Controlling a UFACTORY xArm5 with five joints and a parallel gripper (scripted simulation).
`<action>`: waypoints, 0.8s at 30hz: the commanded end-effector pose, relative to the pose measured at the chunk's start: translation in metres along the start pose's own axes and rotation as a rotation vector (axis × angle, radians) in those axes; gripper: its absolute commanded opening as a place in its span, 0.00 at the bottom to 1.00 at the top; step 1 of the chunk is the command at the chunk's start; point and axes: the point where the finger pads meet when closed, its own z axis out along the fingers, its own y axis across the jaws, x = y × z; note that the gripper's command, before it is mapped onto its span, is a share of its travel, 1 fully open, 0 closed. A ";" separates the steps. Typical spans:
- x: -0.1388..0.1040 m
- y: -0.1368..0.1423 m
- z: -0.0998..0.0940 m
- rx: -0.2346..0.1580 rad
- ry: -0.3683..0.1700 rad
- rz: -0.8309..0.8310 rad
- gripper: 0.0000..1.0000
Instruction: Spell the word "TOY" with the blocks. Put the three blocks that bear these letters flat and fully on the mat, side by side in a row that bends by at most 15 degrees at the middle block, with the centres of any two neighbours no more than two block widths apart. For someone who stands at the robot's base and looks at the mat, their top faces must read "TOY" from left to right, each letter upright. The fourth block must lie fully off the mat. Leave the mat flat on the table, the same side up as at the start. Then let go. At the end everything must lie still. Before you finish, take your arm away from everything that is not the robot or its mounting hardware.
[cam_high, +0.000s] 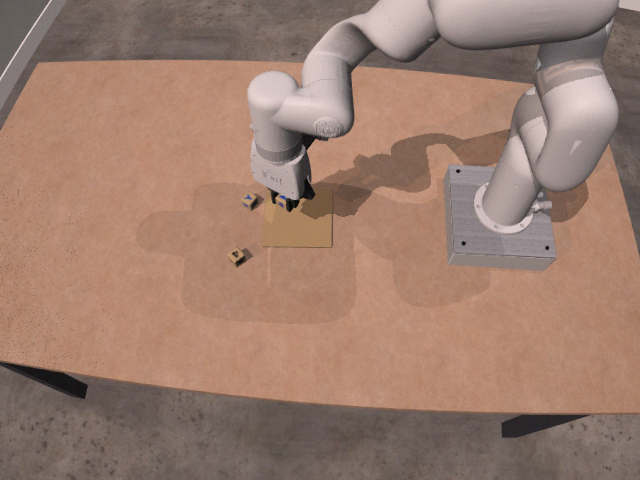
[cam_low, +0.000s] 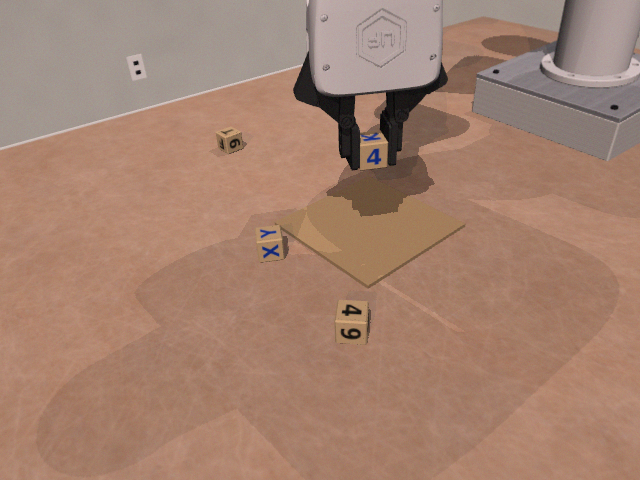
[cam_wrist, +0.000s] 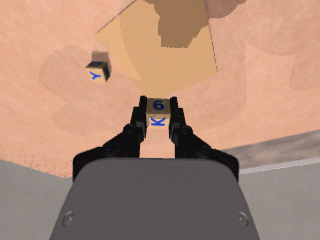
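My gripper (cam_high: 283, 200) (cam_low: 373, 153) (cam_wrist: 158, 105) is shut on a wooden block (cam_low: 373, 158) (cam_wrist: 158, 106) with blue marks: K on its upper face, 4 and 6 on side faces. It holds it raised over the back part of the tan mat (cam_high: 302, 235) (cam_low: 361, 253) (cam_wrist: 190, 72). The block with a blue Y on top (cam_high: 249, 200) (cam_low: 269, 242) (cam_wrist: 97, 73) lies off the mat, beside one corner. A block with a black 4 on top (cam_high: 236, 256) (cam_low: 352, 321) lies off the mat. A fourth block (cam_low: 229, 141) lies farther off; its top is hard to read.
The robot's base plate (cam_high: 496, 248) (cam_low: 547, 108) stands on the table (cam_high: 206, 351) (cam_low: 155, 403), to the right of the mat in the top and exterior views. The arm covers part of the table behind the mat in the top view, and the fourth block is hidden there.
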 end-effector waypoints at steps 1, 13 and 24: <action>-0.001 -0.001 0.001 0.003 -0.002 -0.139 0.21; -0.001 -0.001 0.005 0.004 -0.001 -0.526 0.21; 0.000 -0.001 0.010 0.004 -0.001 -0.869 0.21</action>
